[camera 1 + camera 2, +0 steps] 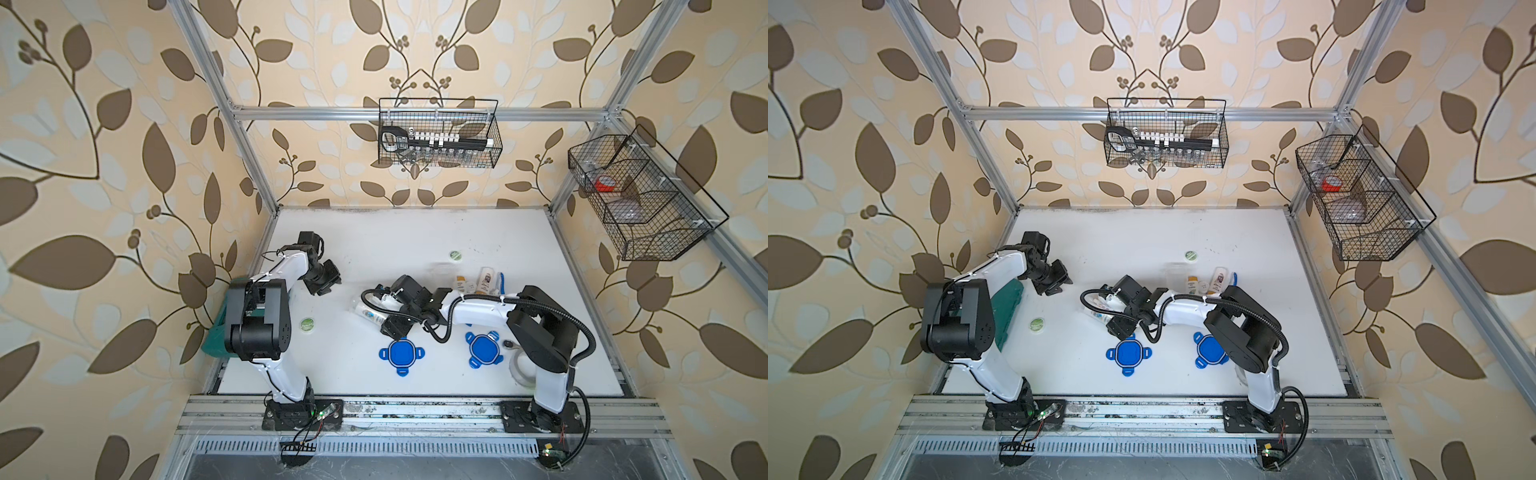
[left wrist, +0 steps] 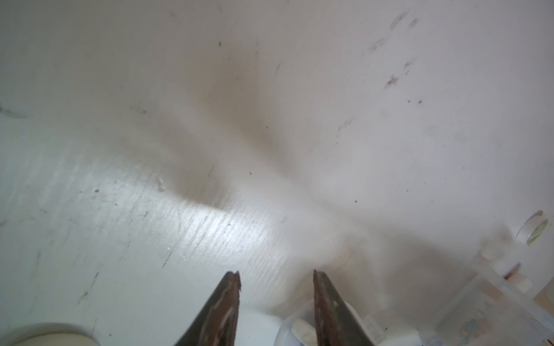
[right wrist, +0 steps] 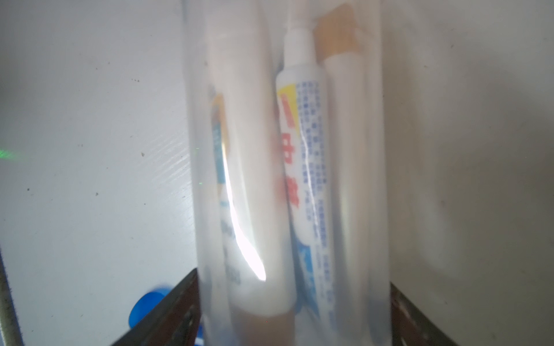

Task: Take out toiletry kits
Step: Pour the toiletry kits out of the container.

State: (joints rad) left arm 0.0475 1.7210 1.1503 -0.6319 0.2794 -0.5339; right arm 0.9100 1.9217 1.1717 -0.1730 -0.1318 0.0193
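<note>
My right gripper [image 1: 384, 311] [image 3: 293, 299] is closing on a clear jar [image 1: 366, 313] [image 3: 368, 179] lying tilted near the table's middle. Inside the jar, the right wrist view shows part of the toiletry kits: a small printed tube [image 3: 302, 149], a white bottle [image 3: 251, 179] and an orange-capped bottle [image 3: 335, 39]. More kit items [image 1: 478, 282] lie loose behind the right arm: orange-yellow and white mini bottles and a blue toothbrush piece. One green-white disc [image 1: 455, 256] lies far back, another [image 1: 308, 324] near the left arm. My left gripper [image 1: 326, 284] [image 2: 275, 272] hovers open and empty over bare table.
A second clear jar [image 1: 1177, 272] stands beside the loose pile. Two blue four-tabbed lids [image 1: 402, 354] [image 1: 482, 349] lie near the front. A clear ring-shaped thing [image 1: 519, 365] sits by the right arm's base. A green object [image 1: 1009, 316] lies at the table's left edge. Wire baskets [image 1: 440, 137] hang on the frame.
</note>
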